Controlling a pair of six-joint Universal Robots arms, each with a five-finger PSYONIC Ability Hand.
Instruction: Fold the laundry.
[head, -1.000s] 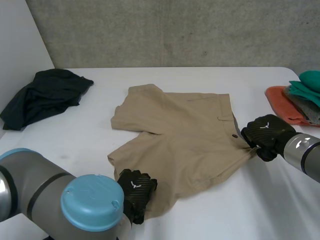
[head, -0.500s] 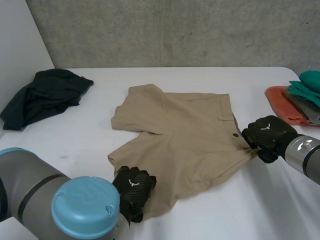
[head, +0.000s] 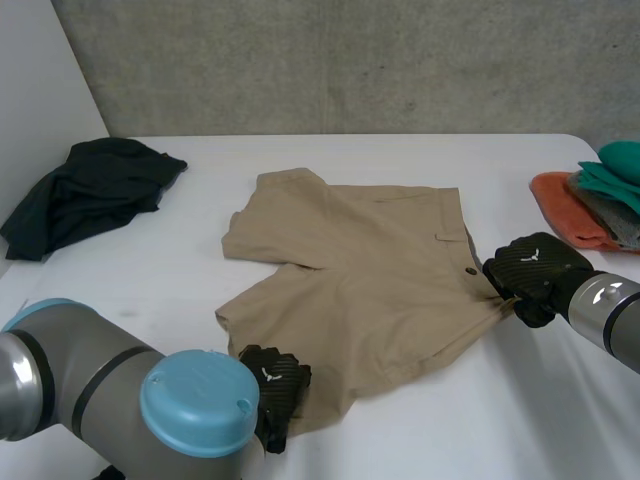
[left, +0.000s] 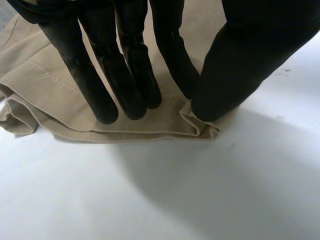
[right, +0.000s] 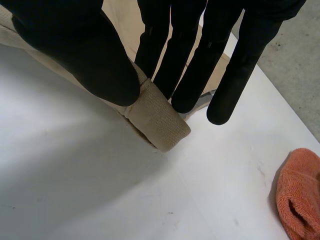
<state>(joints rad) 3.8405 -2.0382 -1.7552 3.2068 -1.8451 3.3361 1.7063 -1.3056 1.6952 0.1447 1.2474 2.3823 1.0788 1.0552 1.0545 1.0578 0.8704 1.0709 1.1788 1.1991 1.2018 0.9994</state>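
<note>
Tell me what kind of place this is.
Probably a robotics lab, not a home: a bare concrete wall behind a white table, the left hand and right hand pinching tan shorts, and a folded stack nearby.

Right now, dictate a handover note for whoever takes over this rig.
Left robot hand shut, pinching the near leg hem of the tan fabric shorts.
Right robot hand shut, pinching the waistband's near corner.
Shorts lie flat on the white table, not yet folded.
Crumpled black garment sits at far left; stacked orange, grey and teal cloths at far right.
Left to do: fold shorts, then the black garment.
</note>
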